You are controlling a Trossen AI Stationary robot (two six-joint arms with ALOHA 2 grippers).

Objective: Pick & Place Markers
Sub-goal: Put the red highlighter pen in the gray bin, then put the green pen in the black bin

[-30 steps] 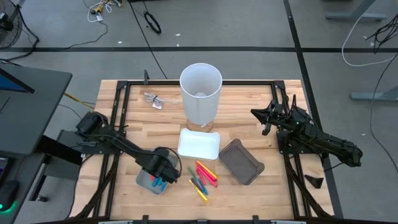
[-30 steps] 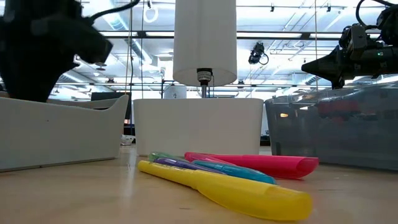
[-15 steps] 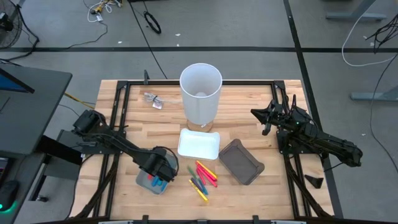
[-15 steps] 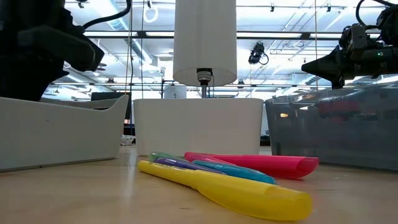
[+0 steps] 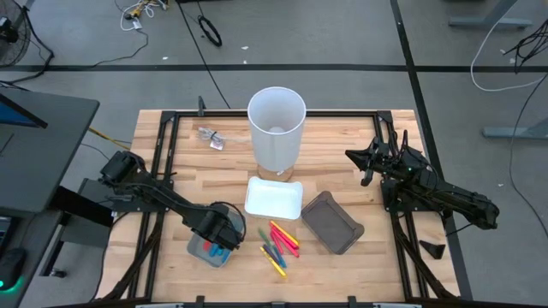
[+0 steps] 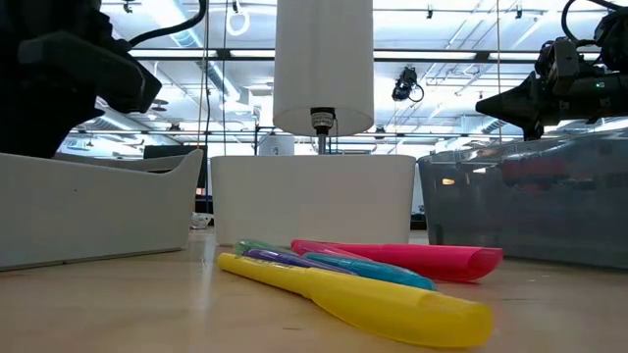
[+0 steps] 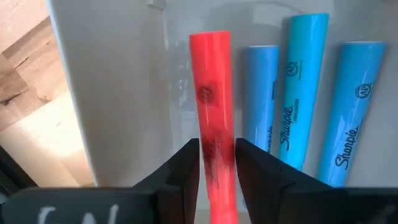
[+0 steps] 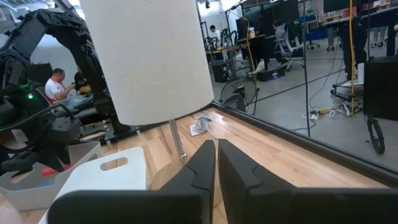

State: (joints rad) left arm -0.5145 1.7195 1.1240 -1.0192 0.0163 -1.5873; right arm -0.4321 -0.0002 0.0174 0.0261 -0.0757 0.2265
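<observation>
Red marker point(image 7: 211, 143): gripped between left gripper point(image 7: 216, 163) fingers, held over the grey tray point(image 5: 208, 249) at lower left of the high view. Three blue markers point(image 7: 303, 93) lie side by side in that tray, just beside the red one; "Sharpie" is legible on two barrels. Print on the red barrel is dark and unreadable.

Loose markers point(image 5: 280, 243): small cluster on the wooden table point(image 5: 342, 154), lower centre of high view, between grey tray and dark tray point(image 5: 332, 222). Pink, yellow, green and blue visible. In the low view the yellow marker point(image 6: 373, 304) lies nearest the camera, pink marker point(image 6: 402, 257) behind it, a teal one between.

Surroundings: white tray point(image 5: 273, 198) sits just above the cluster, centre frame; white cylinder on a stand point(image 5: 276, 128) behind it. Small clear item point(image 5: 211, 136) at upper left of table, too small to identify.

Right gripper point(image 8: 216, 163): fingers closed together, holding nothing, parked over the table's right edge, well apart from the markers.

Right wrist view: a seated person point(image 8: 59, 87) in the room beyond, upper left.
</observation>
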